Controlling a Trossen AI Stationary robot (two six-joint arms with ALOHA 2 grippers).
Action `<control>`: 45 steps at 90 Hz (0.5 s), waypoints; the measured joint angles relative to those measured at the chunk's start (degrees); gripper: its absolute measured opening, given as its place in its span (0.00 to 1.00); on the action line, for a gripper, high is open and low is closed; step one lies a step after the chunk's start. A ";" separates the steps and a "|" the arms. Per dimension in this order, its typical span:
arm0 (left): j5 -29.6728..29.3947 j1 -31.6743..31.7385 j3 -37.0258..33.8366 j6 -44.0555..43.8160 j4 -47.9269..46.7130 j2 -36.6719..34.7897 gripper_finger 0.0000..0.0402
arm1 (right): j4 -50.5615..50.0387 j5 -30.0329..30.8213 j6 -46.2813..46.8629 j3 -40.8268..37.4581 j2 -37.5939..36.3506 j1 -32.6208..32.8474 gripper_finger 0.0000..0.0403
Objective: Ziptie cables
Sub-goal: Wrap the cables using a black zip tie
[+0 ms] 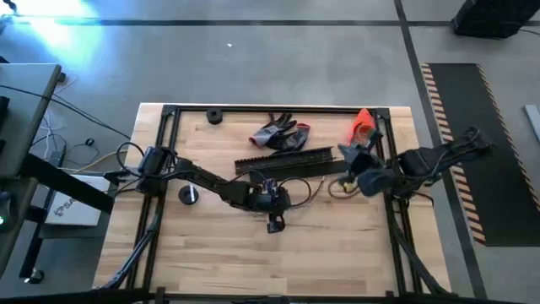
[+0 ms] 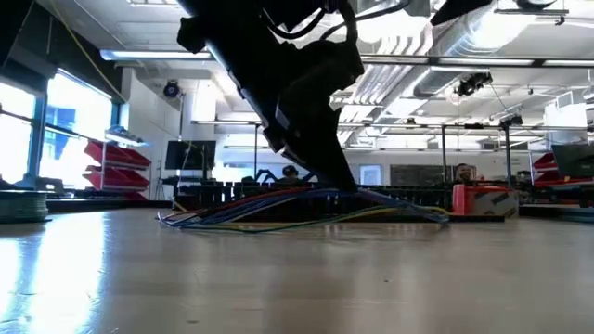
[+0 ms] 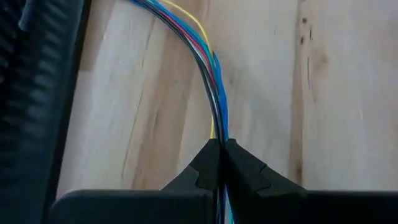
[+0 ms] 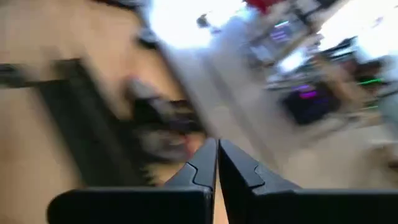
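The cables [image 3: 211,68] are a bundle of thin blue, yellow, red and dark wires. They lie along the wooden table [image 1: 211,253] near its middle [image 1: 316,184] and spread low over the top in the low view [image 2: 278,211]. My left gripper [image 3: 221,146] is shut on them, at the table's middle [image 1: 278,198]. My right gripper [image 4: 217,149] is shut with nothing between its fingers. It hangs near the right end of the black strips [image 1: 349,157]. My left gripper pinches the cable bundle [image 3: 217,127] between its two fingertips, which lie across the wires. The bundle runs on from the fingers over the table top. In the low view the arm comes down onto the bundle [image 2: 339,190], whose ends rest on the table.
Long black slotted strips [image 1: 283,160] lie just beyond the cables, with grey-and-red gloves [image 1: 281,133] behind them. An orange object [image 1: 363,123] sits at the far right. A black round piece [image 1: 214,116] is at the far edge, another [image 1: 187,194] at the left.
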 joint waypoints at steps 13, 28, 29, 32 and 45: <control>1.28 -0.15 0.00 1.87 -1.02 0.00 0.00 | -9.60 -2.03 8.26 -1.21 -0.47 -4.64 0.01; 1.74 0.59 0.00 3.60 -1.67 0.00 0.00 | -2.51 -16.99 -7.33 -7.09 -2.77 -20.42 0.12; 1.76 0.69 0.00 3.60 -1.67 0.00 0.00 | -1.52 -18.39 -8.75 -7.62 -2.85 -21.74 0.13; 1.85 0.93 0.00 3.59 -1.70 0.00 0.00 | 1.34 -22.95 -12.97 -9.31 -3.04 -25.70 0.17; 2.02 2.08 0.00 3.33 -1.62 0.00 0.00 | 15.25 -37.23 -29.29 -17.89 -2.41 -40.55 0.30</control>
